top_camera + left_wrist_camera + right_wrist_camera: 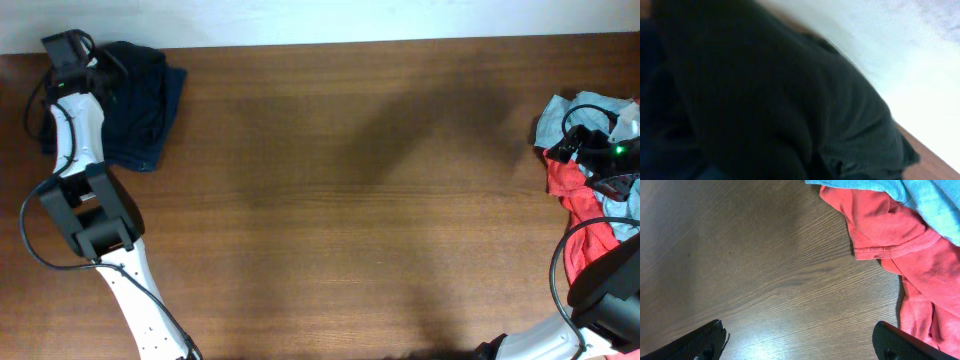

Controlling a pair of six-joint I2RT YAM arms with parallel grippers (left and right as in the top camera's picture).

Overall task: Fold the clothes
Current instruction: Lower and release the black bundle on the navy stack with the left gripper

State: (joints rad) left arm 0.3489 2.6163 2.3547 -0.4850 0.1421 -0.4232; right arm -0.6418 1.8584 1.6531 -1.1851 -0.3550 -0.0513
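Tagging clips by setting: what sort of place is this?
Probably a robotics lab bench: a plain wooden table, left arm and right arm, dark clothes and red clothes heaped at the ends.

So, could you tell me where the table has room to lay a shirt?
The table is bare across its middle, between the dark navy pile far left and the red and light-blue heap at right. Both ends are crowded.

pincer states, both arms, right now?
Left pincer: shut, at the dark clothes; whether it grips fabric cannot be told.
Right pincer: open, empty, over the table beside the red garment.
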